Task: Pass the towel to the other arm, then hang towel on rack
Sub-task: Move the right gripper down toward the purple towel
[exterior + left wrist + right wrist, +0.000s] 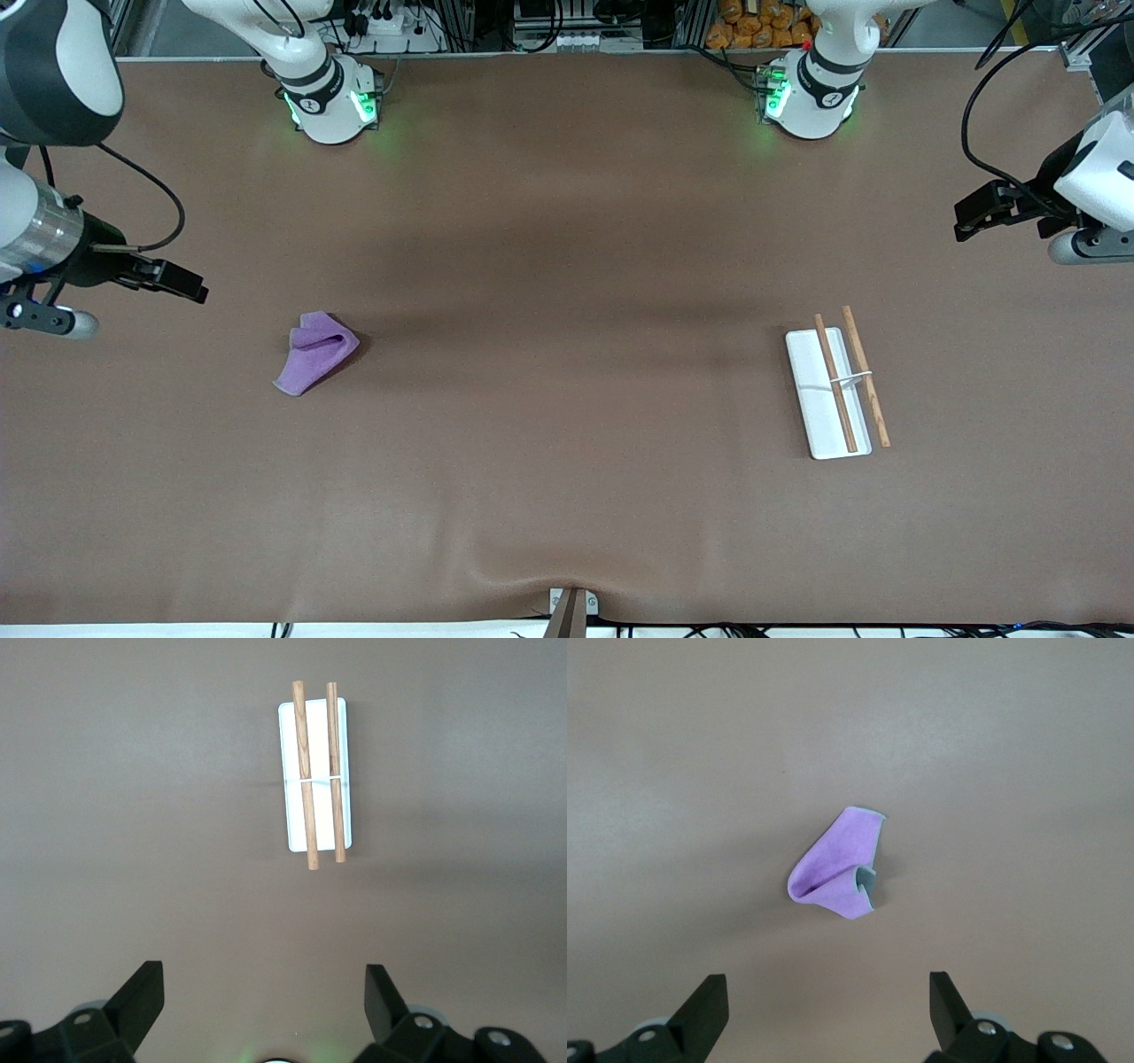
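Observation:
The purple towel lies crumpled on the brown table toward the right arm's end; it also shows in the right wrist view. The rack, a white base with two brown rods and a thin white crosspiece, stands toward the left arm's end; it also shows in the left wrist view. My right gripper is up in the air at its end of the table, open and empty, apart from the towel. My left gripper is up in the air at its own end, open and empty, apart from the rack.
The two arm bases stand along the table's edge farthest from the front camera. A small metal fitting sits at the nearest edge. Black cables hang by the left arm.

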Controlling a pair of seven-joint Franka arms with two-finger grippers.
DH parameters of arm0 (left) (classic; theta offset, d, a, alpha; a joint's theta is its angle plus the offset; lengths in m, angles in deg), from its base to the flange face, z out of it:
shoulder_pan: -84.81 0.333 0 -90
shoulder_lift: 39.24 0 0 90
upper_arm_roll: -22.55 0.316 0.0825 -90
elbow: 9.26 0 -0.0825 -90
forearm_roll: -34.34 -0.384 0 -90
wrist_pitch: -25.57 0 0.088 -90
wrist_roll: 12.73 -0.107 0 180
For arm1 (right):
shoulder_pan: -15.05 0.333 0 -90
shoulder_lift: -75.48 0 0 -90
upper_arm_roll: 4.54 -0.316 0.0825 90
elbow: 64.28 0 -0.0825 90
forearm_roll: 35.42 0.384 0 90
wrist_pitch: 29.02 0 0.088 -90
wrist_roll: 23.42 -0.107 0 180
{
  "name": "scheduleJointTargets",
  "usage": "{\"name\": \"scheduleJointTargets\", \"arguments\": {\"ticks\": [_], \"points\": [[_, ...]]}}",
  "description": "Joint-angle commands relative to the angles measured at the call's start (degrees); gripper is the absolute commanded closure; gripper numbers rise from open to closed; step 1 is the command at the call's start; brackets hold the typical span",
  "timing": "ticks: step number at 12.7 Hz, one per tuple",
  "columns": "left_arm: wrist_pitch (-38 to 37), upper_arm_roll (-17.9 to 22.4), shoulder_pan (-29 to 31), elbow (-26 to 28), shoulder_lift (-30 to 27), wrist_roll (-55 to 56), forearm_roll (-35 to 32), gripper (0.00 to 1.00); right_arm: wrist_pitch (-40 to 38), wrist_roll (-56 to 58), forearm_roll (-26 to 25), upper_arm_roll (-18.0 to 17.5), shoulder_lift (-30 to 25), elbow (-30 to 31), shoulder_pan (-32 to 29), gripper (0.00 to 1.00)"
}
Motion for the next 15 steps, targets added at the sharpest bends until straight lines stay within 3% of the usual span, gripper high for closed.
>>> {"name": "scheduleJointTargets", "arguments": {"ticks": [1, 8, 12, 15], "points": [[0.0, -0.4, 0.5, 0.1, -0.1, -0.8, -0.9, 0.0, 0.9, 0.8, -0.4, -0.6, 2.5, -0.2, -1.6, 0.0], [0.2, -0.4, 0.5, 1.0, 0.0, -0.8, -0.9, 0.0, 12.0, -1.8, 0.0, -0.6, 3.4, 9.6, -2.6, 0.0], [0.3, -0.4, 0.5, 1.0, 0.0, -0.8, -0.9, 0.0, 11.9, -15.0, 0.0, -0.6, 6.0, 9.9, -0.7, 0.0], [0.4, -0.3, 0.4, 1.0, 0.0, -0.8, -0.9, 0.0, 12.2, -16.3, 0.7, -0.7, 7.7, 10.8, -0.4, 0.0]]}}
